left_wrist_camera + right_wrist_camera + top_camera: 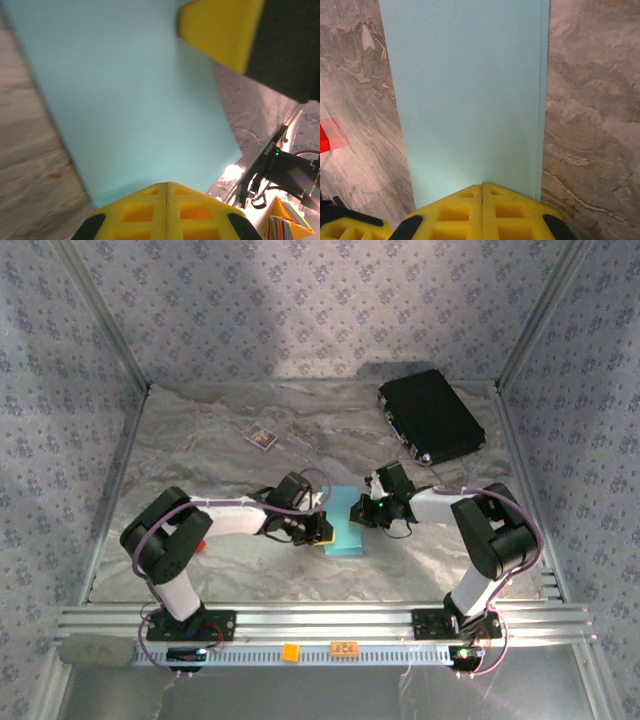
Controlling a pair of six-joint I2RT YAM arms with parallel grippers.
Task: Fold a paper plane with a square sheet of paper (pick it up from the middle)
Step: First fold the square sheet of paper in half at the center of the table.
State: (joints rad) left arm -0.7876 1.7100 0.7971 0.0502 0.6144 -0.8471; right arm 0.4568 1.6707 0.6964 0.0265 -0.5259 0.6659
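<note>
1. Counted: two black-and-white robot arms, one small dark card with a pale border (261, 437), one light-blue paper sheet (345, 525) and one black rectangular case (432, 415), all on one grey marbled worktop (200, 430).
2. The left arm (230, 512) reaches rightward toward the middle. The card lies flat beyond it, nearer the back wall and well apart from the sheet.
3. The left arm's yellow fingers (155, 195) are closed, tip against tip, at the sheet's left edge. Whether any paper is caught between them cannot be told.
4. The sheet lies in the middle of the worktop, near the front, between the two sets of fingers. It shows as an upright rectangle. In the right wrist view a second edge runs just inside one long side.
5. The right arm's yellow fingers (465, 197) are closed too, at the sheet's right edge, and most likely pinch the paper there.
6. The right arm (440, 505) reaches leftward. The case, the only container, sits at the back right with its lid shut, so its contents are hidden.
</note>
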